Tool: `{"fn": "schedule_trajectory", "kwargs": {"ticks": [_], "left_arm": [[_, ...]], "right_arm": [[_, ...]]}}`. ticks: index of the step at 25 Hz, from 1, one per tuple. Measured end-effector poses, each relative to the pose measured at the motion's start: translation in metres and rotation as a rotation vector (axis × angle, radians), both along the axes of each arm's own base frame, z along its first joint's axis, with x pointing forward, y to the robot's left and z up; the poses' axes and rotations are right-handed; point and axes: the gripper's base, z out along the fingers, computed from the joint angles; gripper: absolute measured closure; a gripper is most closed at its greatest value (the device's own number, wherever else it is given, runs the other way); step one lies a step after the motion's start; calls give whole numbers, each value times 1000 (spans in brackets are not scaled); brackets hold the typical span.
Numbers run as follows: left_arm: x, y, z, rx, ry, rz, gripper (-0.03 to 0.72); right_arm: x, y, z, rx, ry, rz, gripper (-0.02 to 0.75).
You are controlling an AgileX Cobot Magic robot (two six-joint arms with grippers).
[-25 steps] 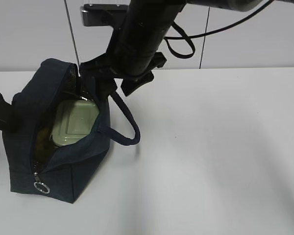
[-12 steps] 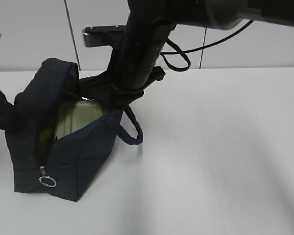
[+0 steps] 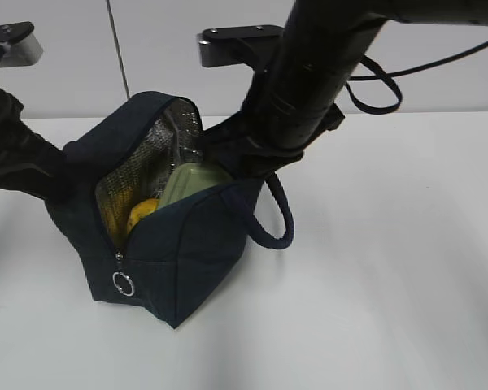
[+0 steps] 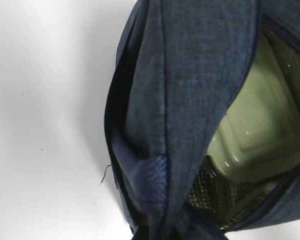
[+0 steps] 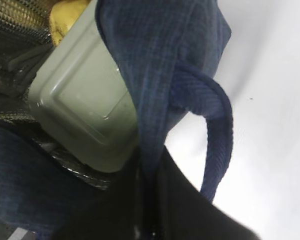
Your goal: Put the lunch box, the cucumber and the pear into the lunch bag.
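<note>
Right gripper (image 5: 149, 187) is pinching the lunch bag (image 3: 187, 244) rim right where the loop handle (image 5: 215, 135) roots; left gripper is clamped shut on the opposite wall. Lunch box (image 5: 85, 115) sits tilted just inside the right grip, pear (image 3: 142, 213) beyond it toward the zipper end; cucumber not visible. Risk: bag looks pulled up and canted, so if the fabric slips from the right pinch the mouth sags and the tilted box could slide out toward the ring pull (image 3: 123, 283).
</note>
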Motion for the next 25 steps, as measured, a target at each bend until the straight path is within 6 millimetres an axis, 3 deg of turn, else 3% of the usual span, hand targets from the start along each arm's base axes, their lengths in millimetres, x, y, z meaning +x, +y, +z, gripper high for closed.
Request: {"fn": "schedule_trajectory", "kwargs": {"ticks": [6, 10, 12, 16, 18, 21, 25], "left_arm": [[8, -36, -10, -2, 17, -83, 686], [9, -47, -15, -13, 25, -93, 676], [9, -47, -15, -17, 23, -91, 629], [7, -46, -10, -22, 9, -90, 419], [3, -45, -1, -32, -26, -88, 346], [-7, -40, 23, -64, -141, -73, 318], [-37, -25, 47, -127, -350, -14, 316]], "right_arm": [[-28, -32, -1, 21, -26, -50, 734], [-30, -40, -6, 8, -31, -60, 724], [-28, -39, -6, 20, -57, -60, 653], [-25, -38, 1, 43, -127, -41, 336], [-26, -39, 7, 54, -168, -30, 233], [-30, -42, 25, 96, -250, -26, 209], [-49, -53, 50, 174, -402, -24, 239]]}}
